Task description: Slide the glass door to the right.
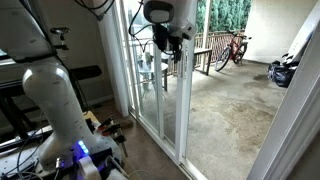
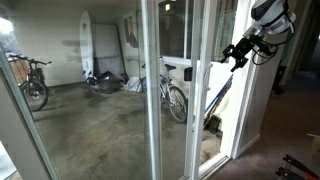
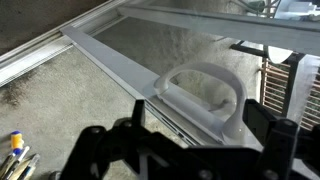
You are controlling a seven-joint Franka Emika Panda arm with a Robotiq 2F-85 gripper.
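Observation:
The glass door (image 1: pixel 160 95) is a tall clear panel in a narrow white frame, and it shows in both exterior views (image 2: pixel 176 110). In the wrist view its glass (image 3: pixel 170 45) lies beyond a white post with a round loop handle (image 3: pixel 208 95). My gripper (image 3: pixel 188 150) is open, with its dark fingers spread on either side just short of the handle. I cannot tell whether they touch it. In the exterior views the gripper (image 1: pixel 177 52) (image 2: pixel 236 56) is held high, close to the door's vertical edge.
The robot's white base (image 1: pixel 55 110) stands indoors by the door track. A fixed glass pane (image 1: pixel 125 60) adjoins the door. Outside, bicycles (image 2: pixel 35 80) (image 1: pixel 236 47) and a wooden bench (image 1: pixel 205 55) stand on a concrete patio. Long, thin gear leans against the wall outside.

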